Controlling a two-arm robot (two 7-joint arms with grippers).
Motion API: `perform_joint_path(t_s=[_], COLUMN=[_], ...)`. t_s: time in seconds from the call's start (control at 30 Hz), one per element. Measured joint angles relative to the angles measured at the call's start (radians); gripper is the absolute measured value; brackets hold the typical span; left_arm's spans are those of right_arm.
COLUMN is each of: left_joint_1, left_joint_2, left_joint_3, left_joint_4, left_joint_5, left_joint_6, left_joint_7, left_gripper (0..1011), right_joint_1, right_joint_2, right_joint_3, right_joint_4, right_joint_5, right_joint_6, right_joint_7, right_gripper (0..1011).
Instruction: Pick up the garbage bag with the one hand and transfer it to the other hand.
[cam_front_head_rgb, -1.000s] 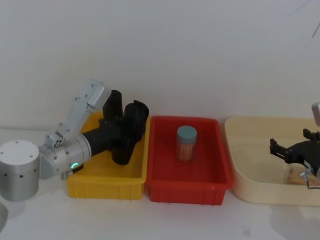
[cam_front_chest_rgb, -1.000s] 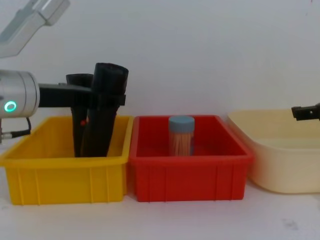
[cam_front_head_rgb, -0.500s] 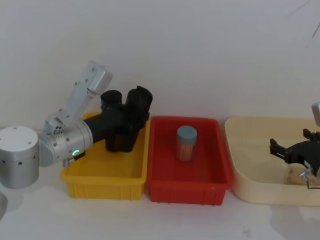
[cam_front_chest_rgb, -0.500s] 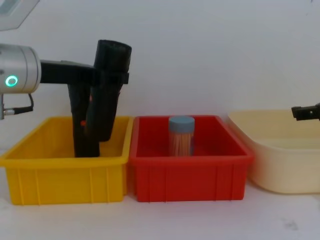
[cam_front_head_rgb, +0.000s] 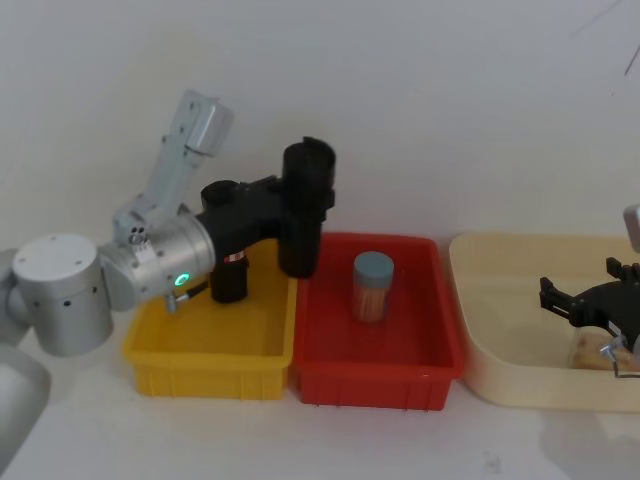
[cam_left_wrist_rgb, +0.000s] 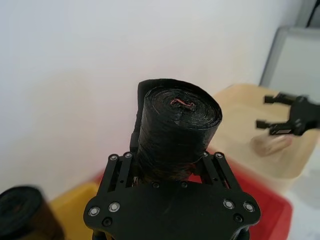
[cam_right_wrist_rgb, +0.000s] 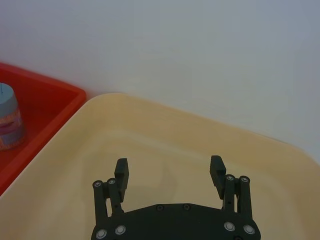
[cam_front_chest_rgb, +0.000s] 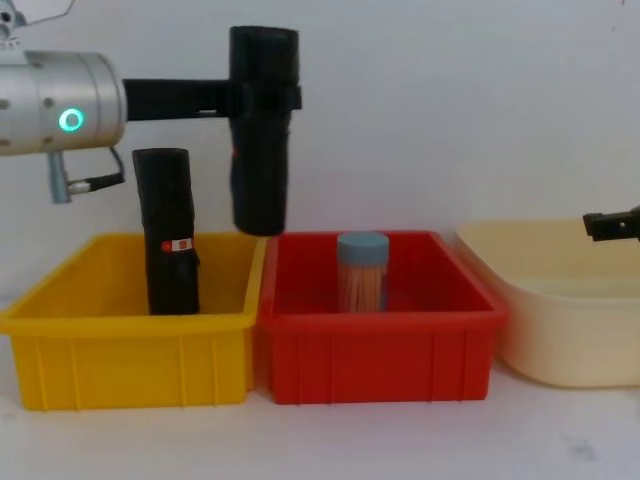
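white surface (cam_front_chest_rgb: 300, 440) bears the bins; above the seam of yellow bin (cam_front_chest_rgb: 120, 360) and red bin (cam_front_chest_rgb: 380, 370) the left gripper (cam_front_chest_rgb: 263, 98) clamps its fingers on the upright garbage bag (cam_front_chest_rgb: 260, 180). carry it level to the right gripper (cam_right_wrist_rgb: 169, 175) (fingers wide, empty, over the cream tub (cam_right_wrist_rgb: 150, 130)), offering its free lower end. no readable writing, only a red-and-white sticker (cam_front_chest_rgb: 178, 245) on the other roll (cam_front_chest_rgb: 168, 200).

The yellow bin (cam_front_chest_rgb: 130, 360) hides the stickered roll's (cam_front_chest_rgb: 167, 225) base; the chest view's edge crops the right hand (cam_front_chest_rgb: 612, 224).
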Motion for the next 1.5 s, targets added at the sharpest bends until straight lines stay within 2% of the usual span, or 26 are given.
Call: perform_joint_path(t_s=[0.33, 0.63, 0.9, 1.1, 1.37, 1.5], left_joint_1=[-0.061, -0.13, -0.183, -0.214, -0.236, -0.243], left_joint_2=[-0.064, -0.109, -0.131, -0.145, -0.154, -0.157], left_joint_3=[0.014, 0.054, 0.099, 0.124, 0.142, 0.149], left_joint_4=[0.084, 0.176, 0.245, 0.283, 0.309, 0.319], left_joint_5=[-0.078, -0.136, -0.151, -0.153, -0.153, -0.154], left_joint_6=[-0.003, 0.048, 0.086, 0.087, 0.087, 0.087], left_joint_7=[-0.083, -0.184, -0.251, -0.28, -0.299, -0.307], left_gripper=[532, 532, 532, 532, 532, 532], right_joint_1=[0.0, 0.0, 0.0, 0.0, 0.0, -0.004], right_joint_2=[0.0, 0.0, 0.0, 0.0, 0.0, 0.005], right_joint_3=[0.0, 0.0, 0.0, 0.0, 0.003, 0.011], right_joint_4=[0.0, 0.0, 0.0, 0.0, -0.002, -0.014], right_joint_5=[0.0, 0.0, 0.0, 0.0, 0.004, 0.022], right_joint_6=[0.0, 0.0, 0.0, 0.0, 0.001, 0.005], right_joint_7=[0.0, 0.0, 0.0, 0.0, 0.009, 0.036], right_gripper=[1002, 1001, 1002, 1002, 1002, 1002])
